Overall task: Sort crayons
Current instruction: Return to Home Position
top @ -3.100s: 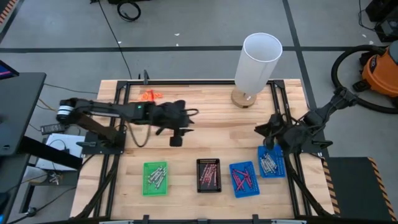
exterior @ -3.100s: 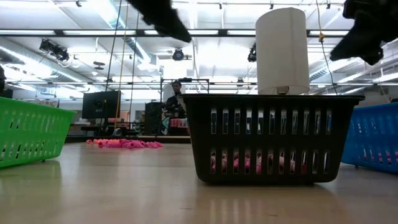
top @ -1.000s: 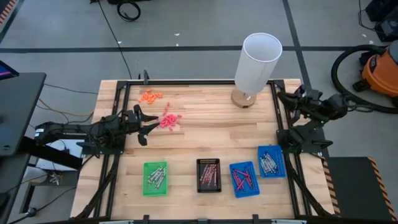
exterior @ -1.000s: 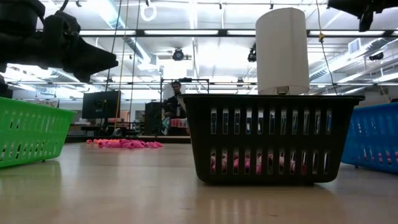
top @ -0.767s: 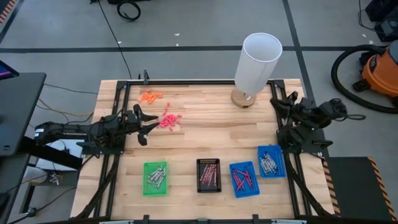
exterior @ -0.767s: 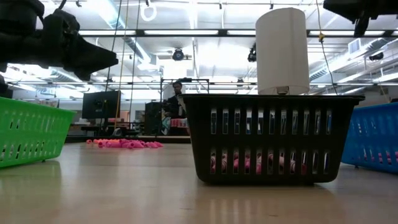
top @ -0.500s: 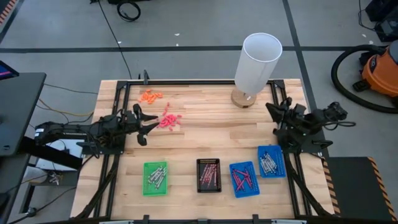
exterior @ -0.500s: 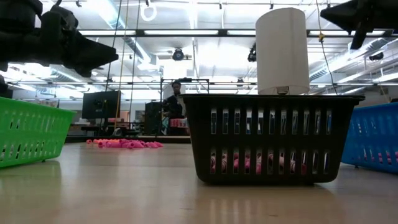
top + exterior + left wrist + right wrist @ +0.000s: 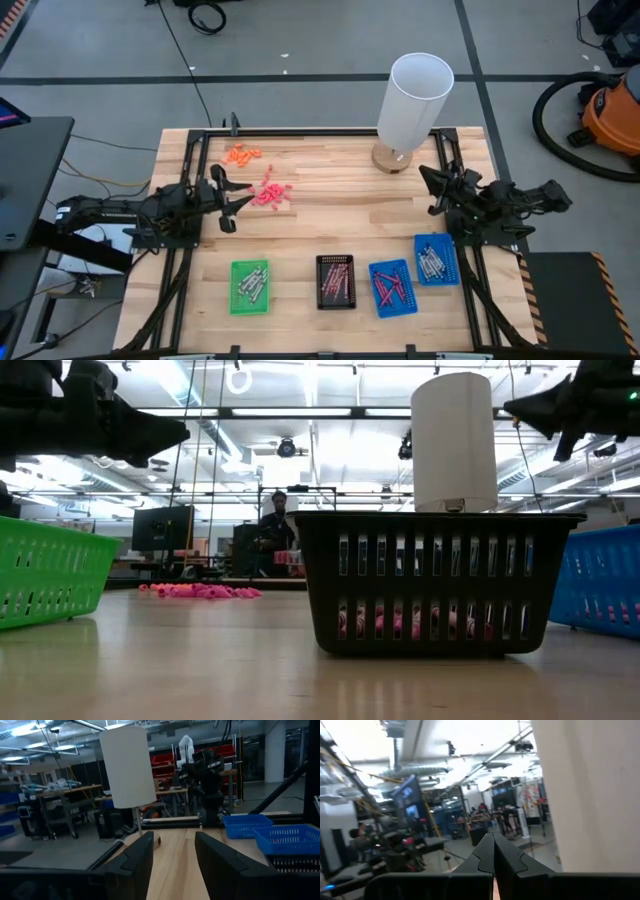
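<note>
**While Both Arms Hang at the Table's Sides, Crayons Lie Loose and Binned**

While the left end effector [image 9: 232,198] hangs above the table [image 9: 330,215] at nine o'clock, its fingers [image 9: 135,862] stand partly open with nothing between them. The right end effector [image 9: 432,190] hangs at three o'clock, its two fingers pressed together to a narrow point and empty. A loose heap of pink crayons [image 9: 270,193] lies at ten o'clock, just beside the left end effector's tips. A smaller cluster of orange crayons [image 9: 242,153] lies near the eleven o'clock corner. Four bins line the six o'clock edge. The green bin [image 9: 234,300] at seven holds silvery crayons [image 9: 252,285], and the black bin [image 9: 319,285] at six holds dark and pinkish crayons [image 9: 336,282]. The left blue bin [image 9: 410,305] at five holds red crayons [image 9: 388,287], and the right blue bin [image 9: 452,262] at four holds grey crayons [image 9: 433,262]. A tall white cylinder [image 9: 412,100] stands at one o'clock.
</note>
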Robot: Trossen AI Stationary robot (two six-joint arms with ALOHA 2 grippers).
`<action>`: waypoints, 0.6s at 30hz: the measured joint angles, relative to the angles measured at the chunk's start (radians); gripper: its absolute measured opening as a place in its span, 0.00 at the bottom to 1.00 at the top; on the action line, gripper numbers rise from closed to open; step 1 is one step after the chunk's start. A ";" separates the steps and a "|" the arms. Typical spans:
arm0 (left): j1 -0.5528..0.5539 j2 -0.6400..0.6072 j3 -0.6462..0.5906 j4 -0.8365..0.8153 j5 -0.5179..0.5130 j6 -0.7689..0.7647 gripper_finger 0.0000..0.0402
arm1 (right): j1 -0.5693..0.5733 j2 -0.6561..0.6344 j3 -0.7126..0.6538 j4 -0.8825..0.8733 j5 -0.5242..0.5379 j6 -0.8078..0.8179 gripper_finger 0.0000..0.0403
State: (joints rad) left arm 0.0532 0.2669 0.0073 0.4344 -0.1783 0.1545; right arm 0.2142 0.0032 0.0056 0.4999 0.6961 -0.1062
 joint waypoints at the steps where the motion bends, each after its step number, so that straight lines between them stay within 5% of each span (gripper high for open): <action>1: 0.000 0.000 0.000 0.004 0.000 0.007 0.39 | -0.023 0.000 0.000 -0.020 -0.003 0.025 0.02; 6: 0.000 0.001 0.000 0.042 0.000 0.023 0.39 | -0.142 0.005 0.000 -0.048 -0.061 0.092 0.02; 12: 0.000 0.001 0.000 0.041 0.000 0.016 0.39 | -0.250 0.005 0.000 -0.076 -0.250 0.046 0.02; 18: 0.000 0.001 0.000 0.030 0.000 -0.034 0.39 | -0.272 0.005 0.000 -0.214 -0.165 0.217 0.02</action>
State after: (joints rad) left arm 0.0532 0.2684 0.0071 0.4647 -0.1783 0.1209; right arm -0.0582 0.0082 0.0059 0.2858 0.5306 0.1108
